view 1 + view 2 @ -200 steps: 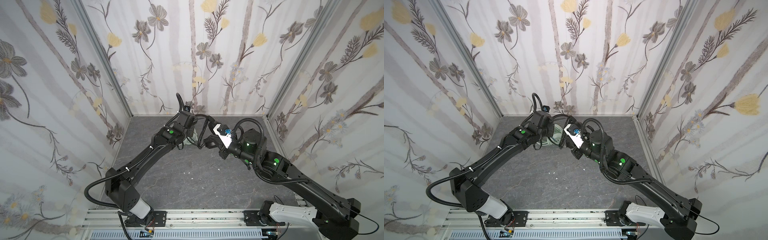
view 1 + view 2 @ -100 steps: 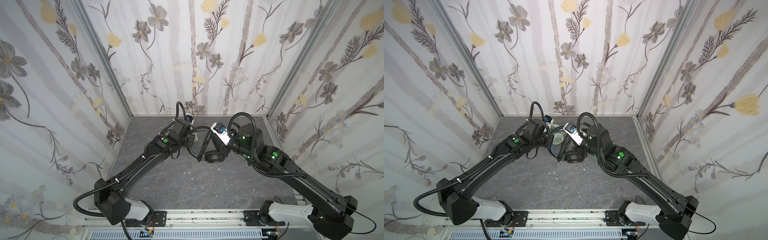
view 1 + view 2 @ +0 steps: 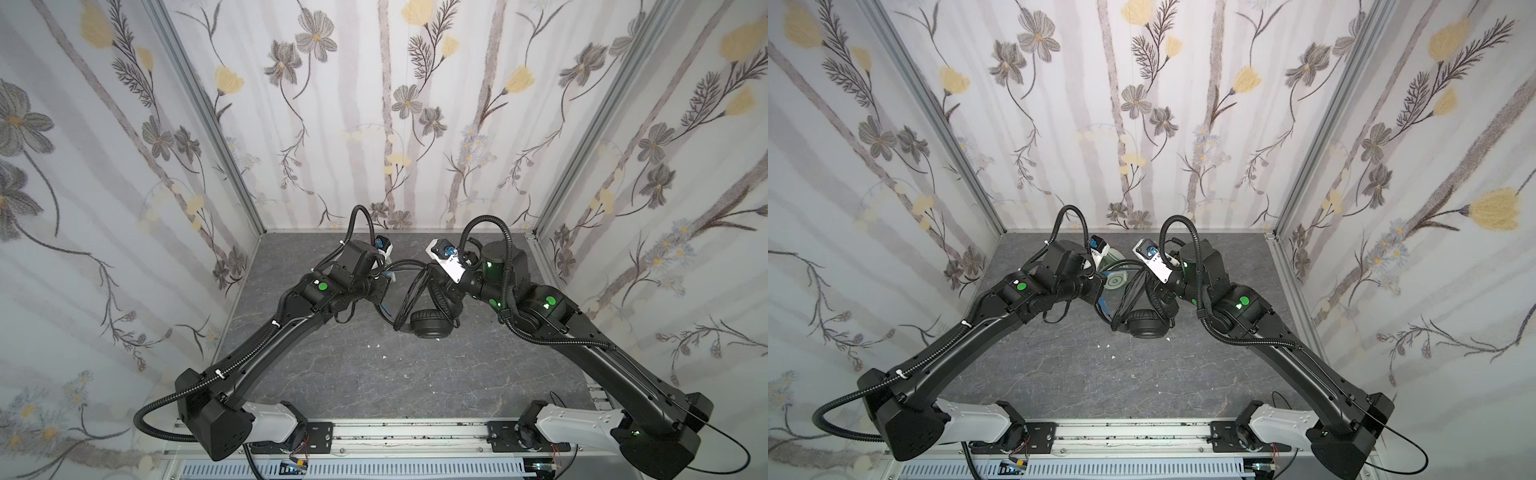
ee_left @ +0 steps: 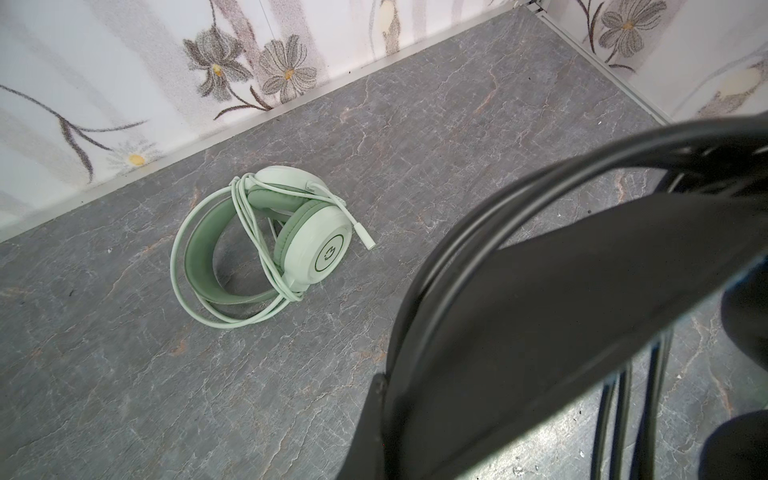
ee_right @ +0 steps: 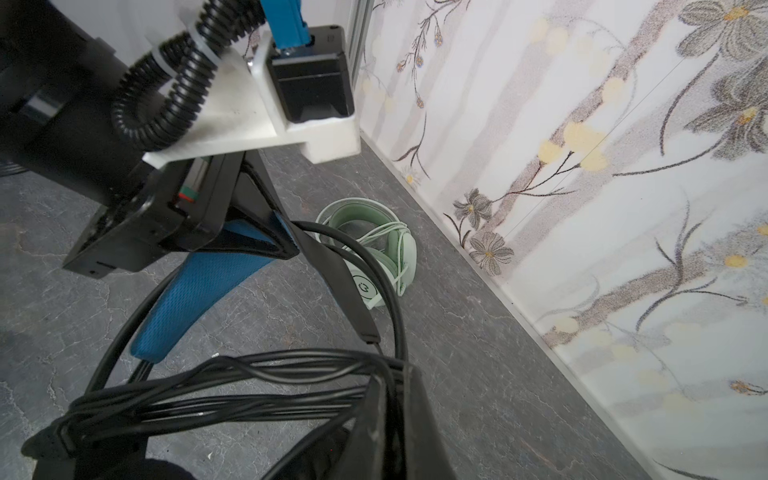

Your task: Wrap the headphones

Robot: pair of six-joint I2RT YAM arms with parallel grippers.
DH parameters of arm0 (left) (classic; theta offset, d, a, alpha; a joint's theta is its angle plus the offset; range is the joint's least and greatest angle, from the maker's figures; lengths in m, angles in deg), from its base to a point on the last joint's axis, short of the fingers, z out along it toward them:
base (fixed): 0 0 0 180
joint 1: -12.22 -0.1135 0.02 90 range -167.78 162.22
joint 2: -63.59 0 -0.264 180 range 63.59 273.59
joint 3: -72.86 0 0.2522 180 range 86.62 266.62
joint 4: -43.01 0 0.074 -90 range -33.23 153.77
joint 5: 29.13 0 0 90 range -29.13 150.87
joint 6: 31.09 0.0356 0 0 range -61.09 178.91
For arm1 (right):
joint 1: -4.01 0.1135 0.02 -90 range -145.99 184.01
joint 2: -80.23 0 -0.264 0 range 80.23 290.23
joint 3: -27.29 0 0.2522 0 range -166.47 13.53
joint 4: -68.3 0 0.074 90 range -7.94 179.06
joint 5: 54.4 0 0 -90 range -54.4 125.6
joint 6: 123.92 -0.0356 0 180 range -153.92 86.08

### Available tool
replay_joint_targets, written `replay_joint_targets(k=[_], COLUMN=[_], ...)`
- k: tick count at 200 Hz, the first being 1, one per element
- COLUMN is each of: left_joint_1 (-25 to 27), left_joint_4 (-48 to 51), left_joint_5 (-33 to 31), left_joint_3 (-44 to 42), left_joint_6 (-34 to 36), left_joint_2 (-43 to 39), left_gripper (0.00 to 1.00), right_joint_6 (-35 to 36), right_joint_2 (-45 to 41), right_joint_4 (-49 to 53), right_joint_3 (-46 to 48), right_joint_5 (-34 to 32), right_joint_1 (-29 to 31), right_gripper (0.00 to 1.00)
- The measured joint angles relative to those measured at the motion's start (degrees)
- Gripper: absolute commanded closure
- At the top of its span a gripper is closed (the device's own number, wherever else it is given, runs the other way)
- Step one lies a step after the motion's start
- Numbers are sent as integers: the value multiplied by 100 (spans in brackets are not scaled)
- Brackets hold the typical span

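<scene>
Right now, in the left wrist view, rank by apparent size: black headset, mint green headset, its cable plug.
1. black headset, looming only because it is right against the camera
2. mint green headset
3. cable plug

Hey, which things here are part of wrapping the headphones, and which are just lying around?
Part of the job:
- black headphones
- their black cable, looped in a bundle
- mint green headphones
- their whitish cable, already wound round them

Just lying about:
- small white specks on the grey table
</scene>
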Motion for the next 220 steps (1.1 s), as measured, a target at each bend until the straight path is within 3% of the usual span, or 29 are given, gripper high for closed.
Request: replay_joint_targets(k=[95,220], left_joint_1=[72,85], left_joint_4=[59,98], left_joint_5=[-2,-76], left_joint_3=[42,133], left_joint_6=[46,76], left_joint_2=[-107,-76], left_gripper=[100,100], right_joint_6=[-223,-1145], right_joint_2=[22,605], right_joint_4=[166,564], right_joint_3=[76,-297], right_joint_5=[470,601], right_joint_1=[-446,-772], right_gripper=[100,97])
